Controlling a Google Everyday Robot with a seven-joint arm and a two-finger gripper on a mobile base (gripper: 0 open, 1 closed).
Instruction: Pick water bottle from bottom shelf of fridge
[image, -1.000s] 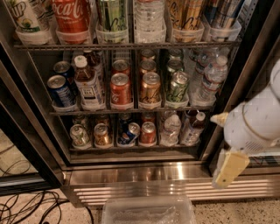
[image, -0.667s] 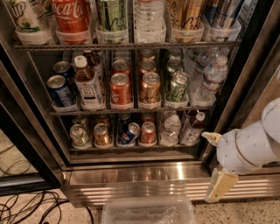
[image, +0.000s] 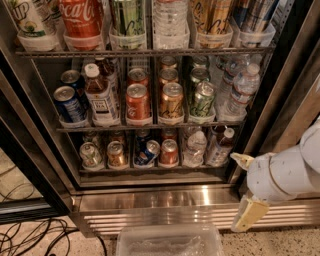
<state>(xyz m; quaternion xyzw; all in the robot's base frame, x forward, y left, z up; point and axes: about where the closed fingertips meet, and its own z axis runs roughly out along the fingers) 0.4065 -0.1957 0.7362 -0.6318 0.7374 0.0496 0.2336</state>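
**Operator:** What has changed in the last second?

**Spotter:** Nothing on the bottom shelf (image: 150, 171). Your cans (image: 116, 154) on the left and the bottles beside them stand exactly as they did. The mover is your gripper (image: 239, 192), far right. It has dropped from middle-rack height to level with the bottom shelf and come slightly left, towards the opening of the fridge (image: 150, 201).

**Operator:** And what does that mean for the pick?

**Spotter:** I'd say your height is about set, but the reach in is not yet made. You hold nothing.

**Operator:** Where's the target relative to the jaws?

**Spotter:** Reading left to right, you have four cans, then the water bottle (image: 194, 147) upright in its lane. Next comes a white-capped dark bottle (image: 219, 149) just beside it, then your jaws. They are spread wide and empty, outside the shelf in front of the steel base. That puts them to the right of the water bottle and a little lower. The dark bottle stands between, so you probably need to shift left before going in, or you risk knocking it.
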